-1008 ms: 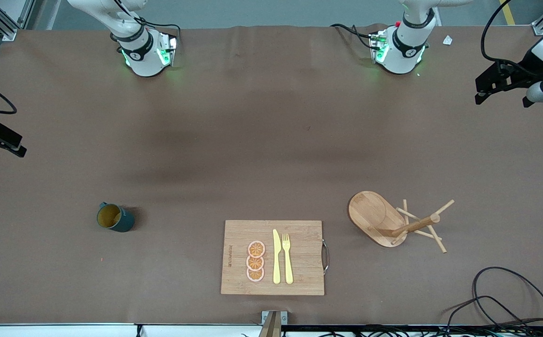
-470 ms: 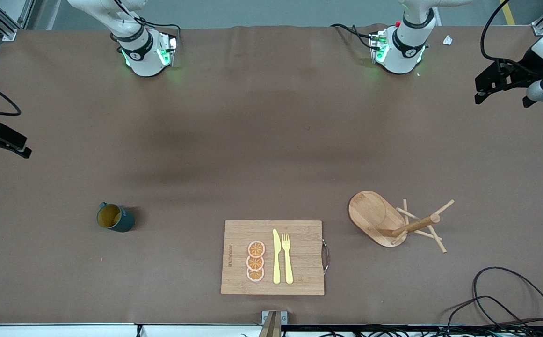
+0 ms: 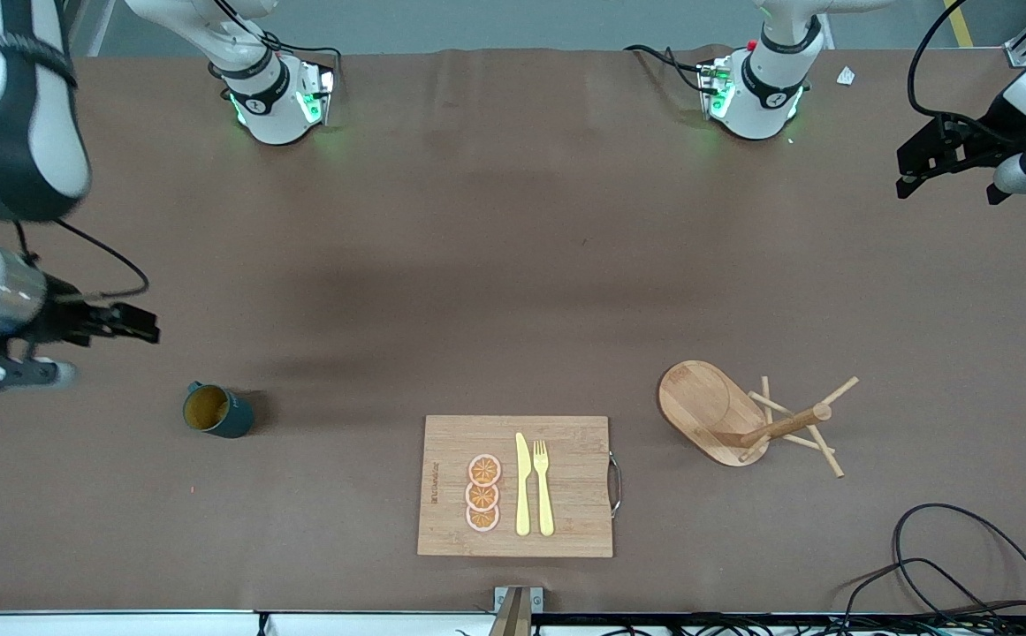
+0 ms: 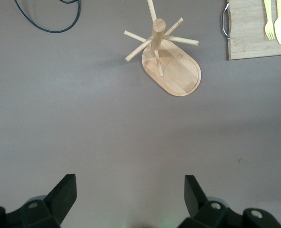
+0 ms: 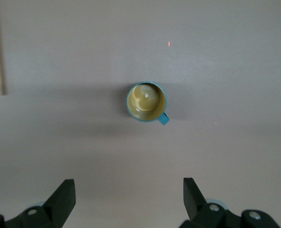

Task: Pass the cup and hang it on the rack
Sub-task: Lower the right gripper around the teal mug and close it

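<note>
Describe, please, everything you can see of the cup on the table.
The cup is a small dark teal mug with a tan-brown inside and a small side handle. It stands upright, apparently empty, on the brown table cover toward the right arm's end, apart from the cutting board. Nothing touches it.

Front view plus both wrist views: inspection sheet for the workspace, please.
Surface: brown table cover, smooth.
Job's things: dark teal cup upright toward the right arm's end; light wooden mug rack toward the left arm's end.
Clutter: rectangular bamboo cutting board with three orange slices, yellow knife, yellow fork.
Grippers: right gripper in the air near the cup, jaws open; left gripper waits at its table end, jaws open.
Cables: black loops near the rack.
Surroundings: two other white robot arms at the far table edge, grey floor beyond.
</note>
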`<action>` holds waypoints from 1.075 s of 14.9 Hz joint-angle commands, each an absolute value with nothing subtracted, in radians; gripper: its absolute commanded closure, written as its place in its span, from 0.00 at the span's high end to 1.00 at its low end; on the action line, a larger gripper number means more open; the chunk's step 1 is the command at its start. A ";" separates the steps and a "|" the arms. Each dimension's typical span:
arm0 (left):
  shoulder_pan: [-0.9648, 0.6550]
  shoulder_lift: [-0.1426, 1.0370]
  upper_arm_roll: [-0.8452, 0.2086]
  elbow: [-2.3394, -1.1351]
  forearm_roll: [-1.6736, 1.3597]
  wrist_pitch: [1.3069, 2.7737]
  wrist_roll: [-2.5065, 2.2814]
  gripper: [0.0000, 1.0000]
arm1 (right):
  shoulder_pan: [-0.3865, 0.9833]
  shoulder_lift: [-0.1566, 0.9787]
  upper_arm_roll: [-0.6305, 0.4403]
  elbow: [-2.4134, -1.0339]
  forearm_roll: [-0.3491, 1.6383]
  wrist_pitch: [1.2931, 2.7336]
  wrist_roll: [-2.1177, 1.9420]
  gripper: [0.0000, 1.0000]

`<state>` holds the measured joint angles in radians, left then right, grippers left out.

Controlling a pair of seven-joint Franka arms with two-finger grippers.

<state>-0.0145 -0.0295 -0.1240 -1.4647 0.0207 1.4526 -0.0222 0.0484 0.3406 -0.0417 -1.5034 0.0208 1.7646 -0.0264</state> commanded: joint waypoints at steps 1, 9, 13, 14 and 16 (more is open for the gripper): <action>-0.017 -0.018 -0.124 -1.440 0.011 1.439 -0.020 1.00 | 0.046 0.449 -0.043 -1.486 0.034 1.830 -0.020 1.00; -0.014 -0.012 -0.123 -1.440 0.012 1.439 -0.014 1.00 | 0.067 0.649 -0.041 -1.488 0.035 2.031 -0.012 1.00; -0.003 -0.006 -0.121 -1.439 0.017 1.439 -0.018 1.00 | 0.071 0.693 -0.041 -1.488 0.035 2.062 -0.017 0.81; -0.002 -0.006 -0.121 -1.439 0.017 1.439 -0.017 1.00 | 0.071 0.693 -0.041 -1.488 0.035 2.060 -0.020 0.72; -0.002 -0.006 -0.118 -1.439 0.015 1.439 -0.017 1.00 | 0.071 0.693 -0.041 -1.488 0.034 2.056 -0.023 0.42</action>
